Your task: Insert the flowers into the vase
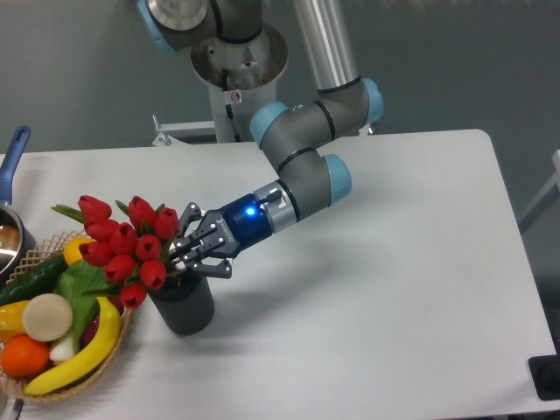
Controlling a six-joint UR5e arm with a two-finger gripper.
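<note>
The flowers (125, 244), a bunch of red tulip heads with green leaves, lean to the left over the mouth of the vase (183, 307), a short dark grey cylinder near the table's left side. The stems are hidden behind the heads and the fingers, at the vase's mouth. My gripper (184, 252) reaches in from the right, just above the vase's rim, with its black fingers closed around the bunch at its base.
A wicker basket (114, 339) of fruit and vegetables, with a banana (83, 354) and an orange (24, 356), stands directly left of the vase. A pot with a blue handle (12, 157) sits at the left edge. The arm's base (238, 66) is behind the table.
</note>
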